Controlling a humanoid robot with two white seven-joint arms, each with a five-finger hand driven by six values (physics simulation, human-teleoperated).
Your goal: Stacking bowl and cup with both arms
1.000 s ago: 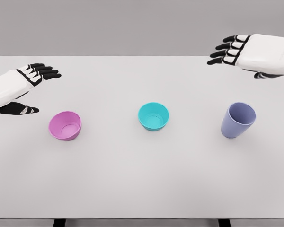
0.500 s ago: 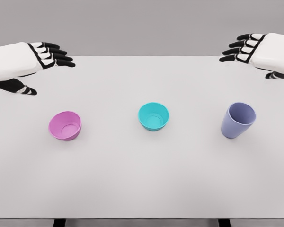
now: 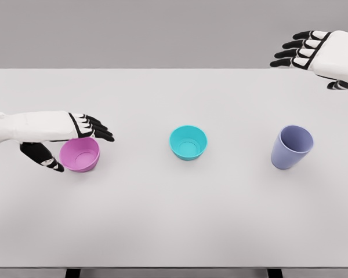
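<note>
The left hand (image 3: 58,134) hovers spread over the pink bowl (image 3: 80,154) — thumb beside it, gripping nothing. The right hand (image 3: 316,52) hangs open and empty, well above the purple cup (image 3: 291,147).

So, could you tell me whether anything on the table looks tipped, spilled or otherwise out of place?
Nothing stands out. The pink bowl, teal bowl and purple cup stand upright, apart and empty on the table.

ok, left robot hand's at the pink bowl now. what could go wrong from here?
1. The left robot hand straddles the pink bowl with fingers open; closing off-centre could tip or push it.
2. The teal bowl sits alone mid-table, so a carried bowl could knock it.
3. The right robot hand hangs far from the purple cup.
</note>
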